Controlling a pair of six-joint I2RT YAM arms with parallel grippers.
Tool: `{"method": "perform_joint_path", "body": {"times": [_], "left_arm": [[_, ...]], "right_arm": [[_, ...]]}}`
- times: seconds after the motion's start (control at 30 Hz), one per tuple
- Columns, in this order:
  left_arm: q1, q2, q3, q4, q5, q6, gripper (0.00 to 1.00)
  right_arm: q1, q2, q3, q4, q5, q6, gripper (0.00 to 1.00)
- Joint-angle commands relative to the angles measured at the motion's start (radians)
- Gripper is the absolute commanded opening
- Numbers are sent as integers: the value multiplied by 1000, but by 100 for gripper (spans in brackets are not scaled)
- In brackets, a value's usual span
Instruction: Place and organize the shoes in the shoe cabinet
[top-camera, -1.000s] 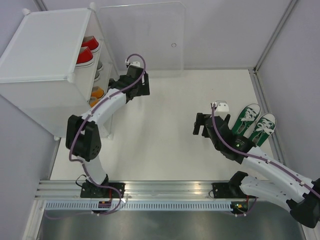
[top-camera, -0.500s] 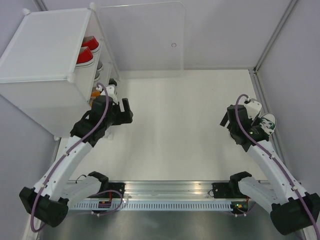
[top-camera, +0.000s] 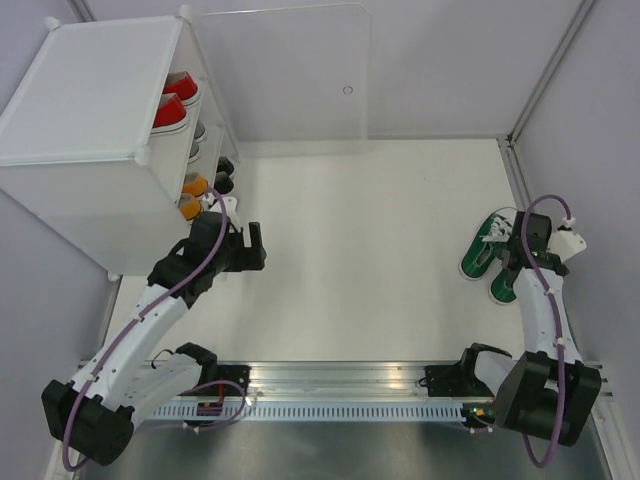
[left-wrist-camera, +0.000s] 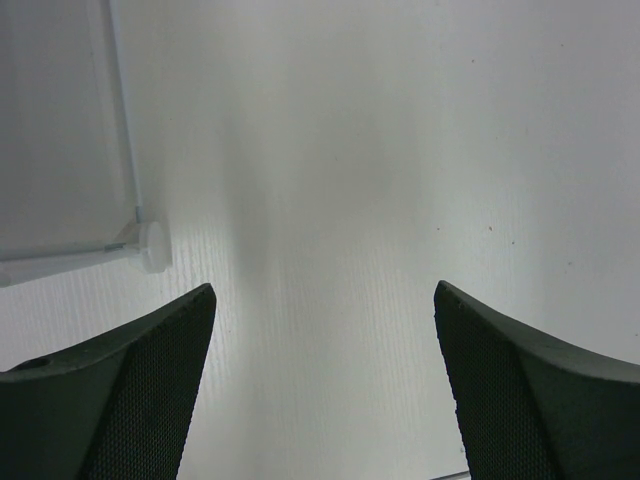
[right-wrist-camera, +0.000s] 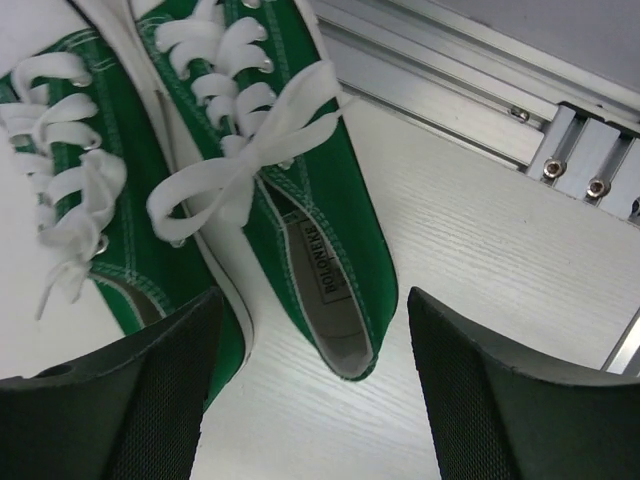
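The shoe cabinet stands at the table's far left. It is a box of translucent white plastic panels joined by round corner connectors. Red shoes with white soles sit on an upper shelf and orange shoes on a lower one. The clear door panel has rounded corners and a small hole.

The left gripper hangs just beside the cabinet's lower front corner. Its jaws are spread wide over the bare, faintly grained table and hold nothing.

At far right, the green shoes lie side by side on the table, outside the cabinet. They are canvas with white stitching and flat white laces. The right gripper hangs over their heels, jaws apart. Its black mesh-textured fingers flank one heel and grip nothing.
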Motion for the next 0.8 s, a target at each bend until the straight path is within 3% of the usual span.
{"method": "perform_joint_path", "body": {"times": [0.0,0.3,0.57,0.67,0.73,0.77], "left_arm": [[1,-25,-2,42,22,36,92],[1,-31,-6,45,16,39,92],[-1,-19,-11,44,8,42,92],[1,-15,-9,47,5,45,92],[1,-13,-9,45,5,45,92],[1,-11,-9,47,4,46,92]], "right_arm": [[-96,45,-40,97,-84,38,79],[-254,187,-104,227,-188,27,77],[-265,346,-132,347,-285,50,72],[-263,375,-135,399,-339,33,57],[-260,412,-129,419,-365,19,43],[-247,424,-120,421,-363,0,31]]}}
